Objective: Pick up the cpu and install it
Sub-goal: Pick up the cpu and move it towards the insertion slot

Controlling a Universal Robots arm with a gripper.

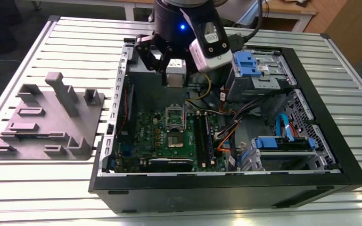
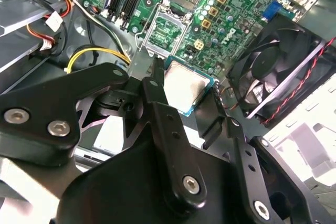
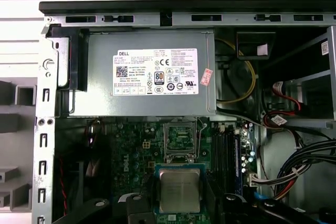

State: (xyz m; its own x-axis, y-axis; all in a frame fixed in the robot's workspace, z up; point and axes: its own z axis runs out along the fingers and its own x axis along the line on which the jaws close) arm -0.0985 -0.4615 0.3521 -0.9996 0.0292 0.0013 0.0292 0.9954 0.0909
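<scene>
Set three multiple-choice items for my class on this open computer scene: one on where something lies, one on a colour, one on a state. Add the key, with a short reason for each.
1. In the exterior view, the grey fixture lies:
A) inside the computer case
B) on the table, at the exterior view's left of the case
C) on top of the case

2. The motherboard is:
A) green
B) red
C) white

3. The cpu is:
A) seated in the socket
B) lying on the fixture
C) held in the gripper above the motherboard

Key:
1 B, the fixture rests on the slatted table beside the case.
2 A, the board inside the case is green.
3 C, the gripper's dark fingers flank the chip, and the socket is empty.
</scene>
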